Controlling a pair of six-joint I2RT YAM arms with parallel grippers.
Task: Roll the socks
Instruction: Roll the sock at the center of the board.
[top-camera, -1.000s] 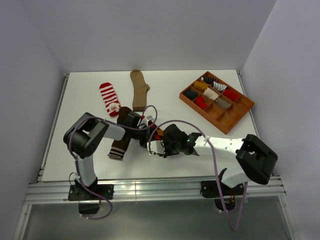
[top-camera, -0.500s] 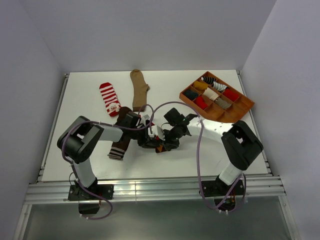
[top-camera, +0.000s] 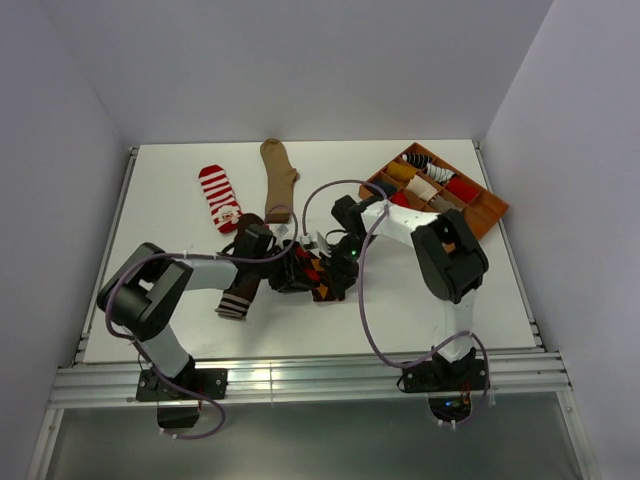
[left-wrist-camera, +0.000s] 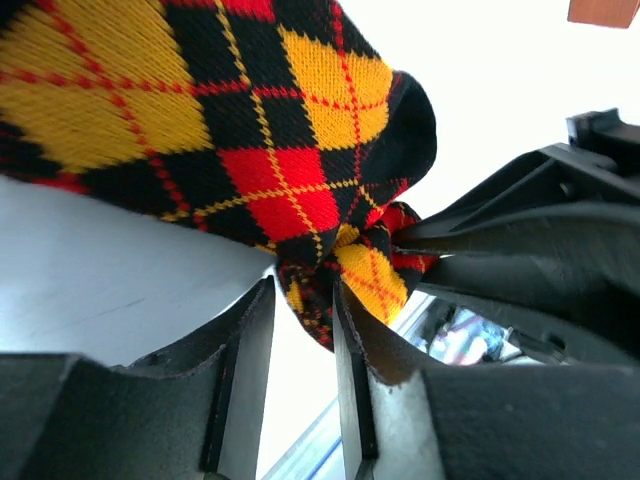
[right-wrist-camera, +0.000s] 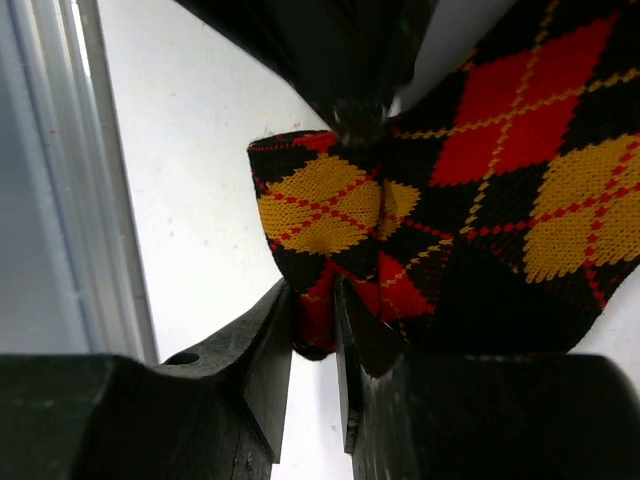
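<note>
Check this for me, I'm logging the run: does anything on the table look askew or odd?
Only the argyle sock: it is bunched mid-table, pinched by the right pincer only, its fabric crumpled. The brown sock lies slanted, partly under the left arm. Nothing looks spilled or torn.

Sock (left-wrist-camera: 250, 130) in right gripper's jaws, left gripper (left-wrist-camera: 303, 295) left of right gripper (right-wrist-camera: 315, 305), tray (top-camera: 481, 214) beyond-right of the jaws

The argyle sock (left-wrist-camera: 250, 130) is black with red and yellow diamonds.
</note>
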